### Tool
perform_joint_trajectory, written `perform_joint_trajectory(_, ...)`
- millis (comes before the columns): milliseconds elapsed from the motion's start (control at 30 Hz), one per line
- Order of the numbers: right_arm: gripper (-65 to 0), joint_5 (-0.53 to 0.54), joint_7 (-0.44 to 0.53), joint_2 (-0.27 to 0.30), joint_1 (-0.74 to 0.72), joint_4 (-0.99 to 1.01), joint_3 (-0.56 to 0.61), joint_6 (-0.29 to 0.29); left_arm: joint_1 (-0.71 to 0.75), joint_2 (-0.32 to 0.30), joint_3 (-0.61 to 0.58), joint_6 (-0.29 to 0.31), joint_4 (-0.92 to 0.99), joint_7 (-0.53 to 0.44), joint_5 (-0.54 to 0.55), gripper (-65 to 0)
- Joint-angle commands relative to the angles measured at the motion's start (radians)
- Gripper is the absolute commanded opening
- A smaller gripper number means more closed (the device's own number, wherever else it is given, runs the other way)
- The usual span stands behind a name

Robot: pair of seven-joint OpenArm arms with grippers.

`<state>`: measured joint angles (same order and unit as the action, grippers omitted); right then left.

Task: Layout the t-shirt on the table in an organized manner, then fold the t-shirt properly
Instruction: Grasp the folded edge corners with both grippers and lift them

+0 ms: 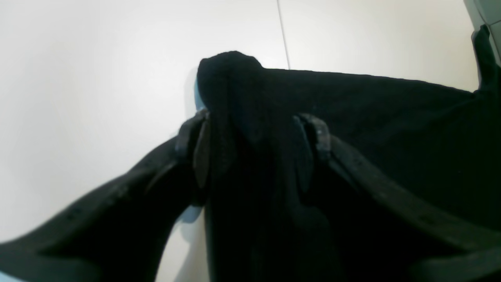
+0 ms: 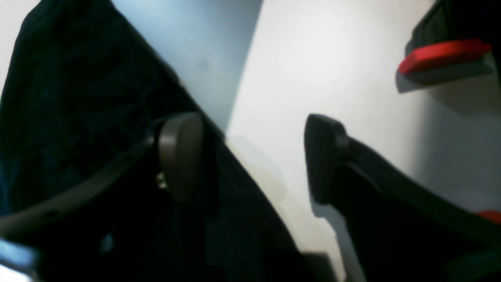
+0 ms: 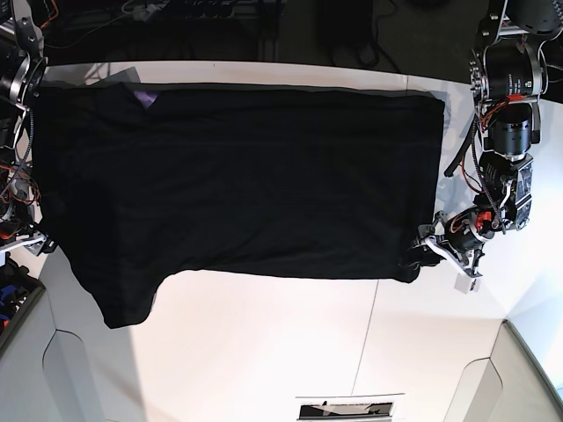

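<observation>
Broadly spread, the black cloth t-shirt [image 3: 237, 180] lies flat on the smooth white worktop [image 3: 290, 352], a sleeve trailing at one lower corner and a sliver of purple showing near the far edge. At the hem corner, the left end effector [image 1: 254, 152] holds its fingers apart around a bunched fold of the fabric. The right end effector [image 2: 250, 156] stands wide, one finger [image 2: 180, 152] against dark cloth, gripping nothing.
</observation>
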<state>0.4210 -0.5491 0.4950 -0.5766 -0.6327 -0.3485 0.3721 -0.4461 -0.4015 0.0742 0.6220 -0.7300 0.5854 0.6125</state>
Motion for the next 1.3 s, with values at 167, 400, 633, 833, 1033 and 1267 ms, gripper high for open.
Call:
perform_joint_trajectory(167,-24.7,0.009,0.019,-0.015,-0.027,-0.016,0.042,0.008,-0.014,-0.011,0.001,-0.01,0.0,0.016,-0.029,-29.7)
perform_joint_trajectory(400,-24.7,0.009,0.034,-0.063,-0.027,-0.016,0.138,0.017,-0.014,-0.011,0.001,-0.051,0.0,-0.021,-0.057,-29.8)
perform_joint_trajectory(633,-24.7,0.009,0.033,-0.108,-0.03,-0.024,0.144,0.055,-0.019,-0.011,0.001,-0.05,0.0,-0.027,-0.063,-29.9)
perform_joint_trajectory(833,-35.2,0.004,0.03,-0.113,-0.05,-0.025,0.145,0.08,-0.019,-0.011,0.001,-0.05,0.0,-0.034,-0.108,-41.2)
perform_joint_trajectory(1033,-65.0,0.005,0.025,-0.102,-0.064,-0.053,0.144,0.19,-0.025,-0.014,0.001,0.058,-0.003,-0.053,-0.145,-65.0)
perform_joint_trajectory(1267,-65.0,0.058,-0.148,-0.062,-0.04,-0.249,0.144,0.184,-0.019,-0.073,0.001,0.076,-0.112,0.045,0.034,-65.0)
